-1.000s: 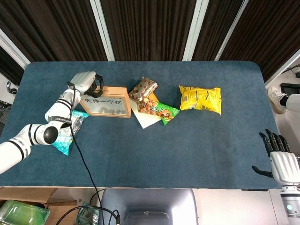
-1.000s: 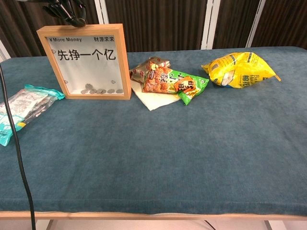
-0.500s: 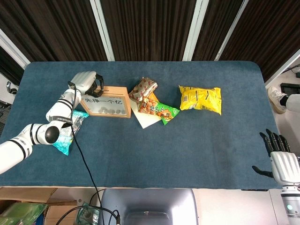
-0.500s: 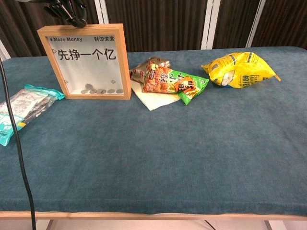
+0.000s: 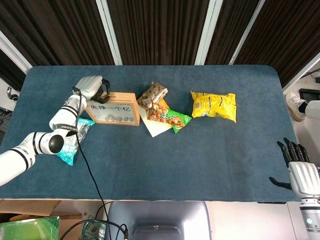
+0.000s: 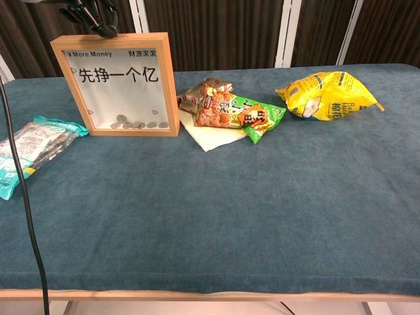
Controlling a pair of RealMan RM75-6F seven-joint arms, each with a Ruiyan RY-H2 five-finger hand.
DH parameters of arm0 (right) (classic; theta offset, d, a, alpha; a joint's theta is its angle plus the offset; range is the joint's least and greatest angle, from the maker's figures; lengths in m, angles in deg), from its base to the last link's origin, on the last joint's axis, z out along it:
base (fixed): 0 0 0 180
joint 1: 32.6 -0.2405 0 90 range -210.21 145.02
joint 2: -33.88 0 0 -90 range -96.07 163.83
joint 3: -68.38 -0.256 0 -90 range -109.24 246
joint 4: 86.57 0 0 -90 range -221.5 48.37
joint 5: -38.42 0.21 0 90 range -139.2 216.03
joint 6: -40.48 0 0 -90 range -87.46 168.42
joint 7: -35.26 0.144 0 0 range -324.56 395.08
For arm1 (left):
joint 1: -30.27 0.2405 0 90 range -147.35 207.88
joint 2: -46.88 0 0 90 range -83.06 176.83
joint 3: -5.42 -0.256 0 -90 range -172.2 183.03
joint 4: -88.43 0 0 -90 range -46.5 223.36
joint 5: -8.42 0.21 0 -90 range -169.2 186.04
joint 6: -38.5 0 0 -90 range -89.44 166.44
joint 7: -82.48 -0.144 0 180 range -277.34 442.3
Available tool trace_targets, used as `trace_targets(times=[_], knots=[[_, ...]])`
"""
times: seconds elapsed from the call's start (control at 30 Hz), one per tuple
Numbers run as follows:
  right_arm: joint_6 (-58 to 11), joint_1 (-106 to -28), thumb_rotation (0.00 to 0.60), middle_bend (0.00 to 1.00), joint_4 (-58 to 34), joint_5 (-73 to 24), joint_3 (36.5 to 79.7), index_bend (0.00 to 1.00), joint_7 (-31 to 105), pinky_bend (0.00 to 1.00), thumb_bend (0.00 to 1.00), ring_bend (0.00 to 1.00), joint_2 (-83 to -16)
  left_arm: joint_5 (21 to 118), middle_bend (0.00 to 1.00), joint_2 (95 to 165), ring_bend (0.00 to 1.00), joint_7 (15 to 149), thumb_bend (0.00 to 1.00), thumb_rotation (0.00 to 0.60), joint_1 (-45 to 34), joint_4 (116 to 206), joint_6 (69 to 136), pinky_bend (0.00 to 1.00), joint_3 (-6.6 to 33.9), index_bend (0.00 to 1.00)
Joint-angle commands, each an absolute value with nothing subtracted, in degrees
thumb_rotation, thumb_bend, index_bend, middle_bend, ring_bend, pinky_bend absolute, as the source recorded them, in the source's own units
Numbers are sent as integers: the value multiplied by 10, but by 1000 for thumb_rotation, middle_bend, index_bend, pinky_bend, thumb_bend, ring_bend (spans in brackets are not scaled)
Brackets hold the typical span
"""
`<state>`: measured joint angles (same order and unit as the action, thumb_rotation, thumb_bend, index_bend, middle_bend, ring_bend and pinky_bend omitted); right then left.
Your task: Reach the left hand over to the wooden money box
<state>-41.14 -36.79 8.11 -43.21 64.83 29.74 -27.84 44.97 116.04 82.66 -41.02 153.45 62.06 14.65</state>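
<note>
I see both views evenly and brightly lit from overhead, shadows soft and short, focus sharp, with slight bending toward the head view's edges.

The wooden money box (image 6: 115,84) reads "¥More Money", "先挣一个亿" and, seemingly, "财源滚滚".

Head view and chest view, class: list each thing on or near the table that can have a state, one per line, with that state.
wooden money box: upright, coins at the bottom.
left hand: over the box's top left corner, fingers curled; contact unclear.
right hand: over the table's near right corner, fingers apart, holding nothing.
yellow bag: lying flat, sealed.
green snack packet: lying on a white sheet.
teal packet: lying flat under the left arm.
</note>
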Motion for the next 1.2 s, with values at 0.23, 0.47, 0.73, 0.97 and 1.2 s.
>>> trace_targets(times=[0.23,0.47,0.73,0.97,1.2], knots=[[-409,-369,600,0,81,-431,648,0,295,0,144,0,-279,452,1000,1161,1000,827,682,600,-410,1531,616,1000,144,591],[-409,-369,600,0,82,-429,648,0,294,0,144,0,-279,464,1000,1159,1000,833,592,600,-404,1535,621,1000,149,324],[-411,-368,600,0,82,-430,647,0,295,0,145,0,-279,471,1000,1154,1000,837,552,600,-399,1544,630,1000,155,250],[-405,-371,600,0,83,-438,652,0,295,0,144,0,-279,623,410,1052,707,885,450,600,-284,1766,832,814,190,62],[-398,-376,600,0,88,-454,661,0,286,0,144,0,-282,867,0,966,0,809,411,600,-51,1943,1106,124,61,0]])
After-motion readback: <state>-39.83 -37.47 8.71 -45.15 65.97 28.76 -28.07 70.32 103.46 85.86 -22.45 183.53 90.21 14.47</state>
